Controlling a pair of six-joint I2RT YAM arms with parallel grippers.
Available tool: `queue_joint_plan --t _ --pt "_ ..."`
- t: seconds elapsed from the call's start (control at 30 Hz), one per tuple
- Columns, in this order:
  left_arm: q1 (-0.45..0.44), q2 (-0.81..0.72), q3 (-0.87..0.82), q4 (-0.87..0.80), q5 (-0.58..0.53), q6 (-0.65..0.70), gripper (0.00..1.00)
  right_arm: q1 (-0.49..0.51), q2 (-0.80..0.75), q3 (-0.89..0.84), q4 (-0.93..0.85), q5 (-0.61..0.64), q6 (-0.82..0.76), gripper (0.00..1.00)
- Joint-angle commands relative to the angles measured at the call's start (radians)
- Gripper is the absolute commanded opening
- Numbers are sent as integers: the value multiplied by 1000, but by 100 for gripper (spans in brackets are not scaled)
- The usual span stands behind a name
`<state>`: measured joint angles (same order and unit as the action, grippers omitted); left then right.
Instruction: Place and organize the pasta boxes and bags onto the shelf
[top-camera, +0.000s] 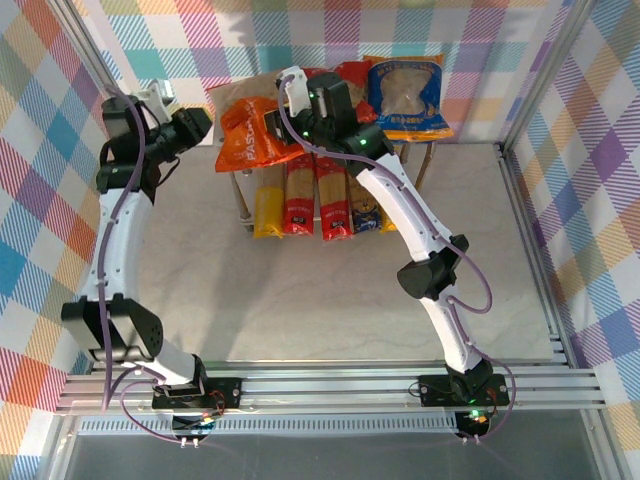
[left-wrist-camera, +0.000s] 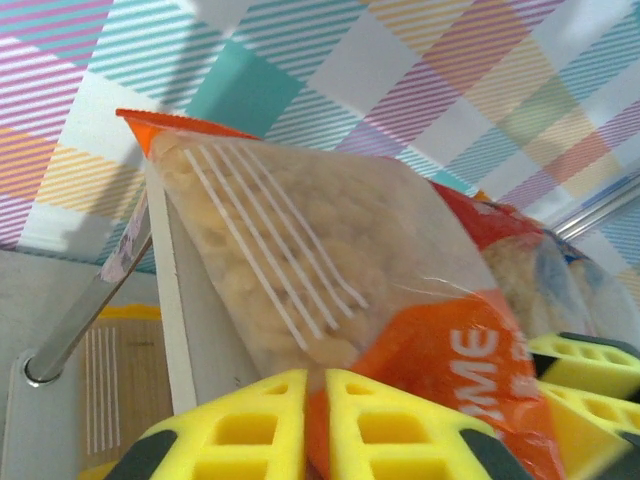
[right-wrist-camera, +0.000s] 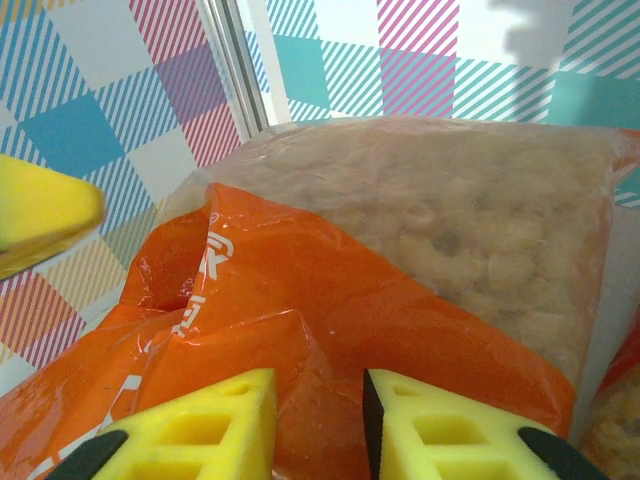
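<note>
Plaid walls (top-camera: 40, 150) behind; the crinkly orange pillow bag (top-camera: 255, 135) sits atop the grey metal shelf (left-wrist-camera: 185, 300). My left gripper (left-wrist-camera: 315, 375) is nearly closed and empty beside it, probably to straighten it. I cannot tell whether the right gripper (right-wrist-camera: 320, 375) is gripping it.

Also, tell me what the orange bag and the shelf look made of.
Orange bag: thin glossy plastic film, crinkled with glare, clear window showing pasta. Shelf: probably painted metal, matte pale plate edge on a shiny round leg.
</note>
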<state>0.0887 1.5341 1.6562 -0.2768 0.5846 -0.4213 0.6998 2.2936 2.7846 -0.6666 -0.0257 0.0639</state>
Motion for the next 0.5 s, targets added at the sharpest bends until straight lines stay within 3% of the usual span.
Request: queue_joint_plan --t 0.0,0.3,0.47 --pt "14 26 73 -52 36 41 11 -10 -82 14 36 5 -3 31" --pt "13 147 205 -89 73 59 11 5 -230 -4 0 -18 -24 30" --pt "13 244 294 -132 97 65 11 10 -374 -111 -43 -14 -31 31"
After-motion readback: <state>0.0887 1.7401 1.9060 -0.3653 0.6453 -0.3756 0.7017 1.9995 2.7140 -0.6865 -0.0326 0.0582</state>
